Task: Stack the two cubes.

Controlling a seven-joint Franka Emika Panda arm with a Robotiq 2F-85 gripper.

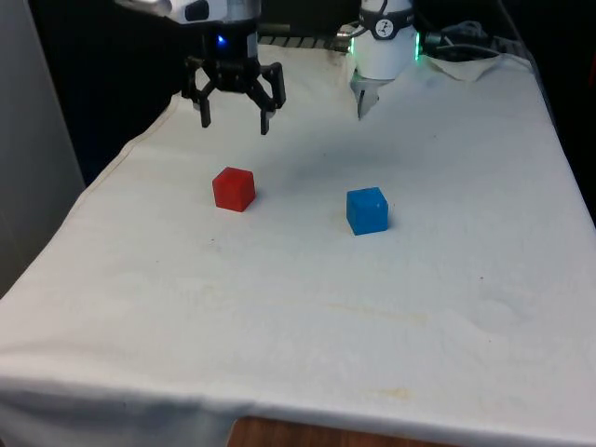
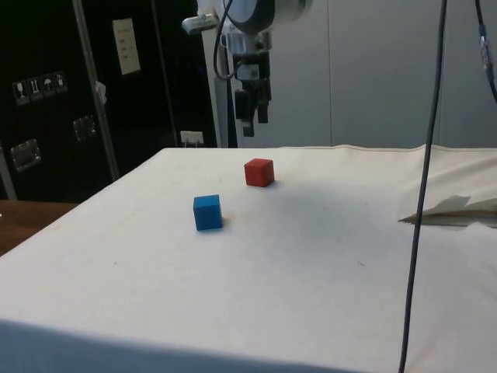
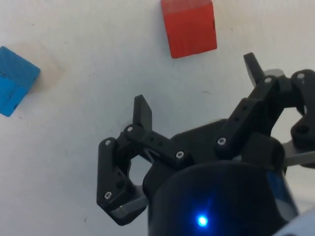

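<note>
Two cubes sit apart on the counter (image 1: pixel 298 326): one cube (image 1: pixel 234 189) at the front view's left, slightly farther; the other cube (image 1: pixel 367 210) at its right, nearer.

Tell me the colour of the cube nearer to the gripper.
Red: the red cube, clearest in the front view.

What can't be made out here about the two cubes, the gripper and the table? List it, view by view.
- Wrist view: the blue cube is cut off by the picture's edge; the red cube likewise.
- Front view: the white cloth hides the table, bar a strip of wood at the near edge.
- Side view: the open gripper stands edge-on, one finger behind the other.
- All views: the cubes' undersides are hidden.
</note>
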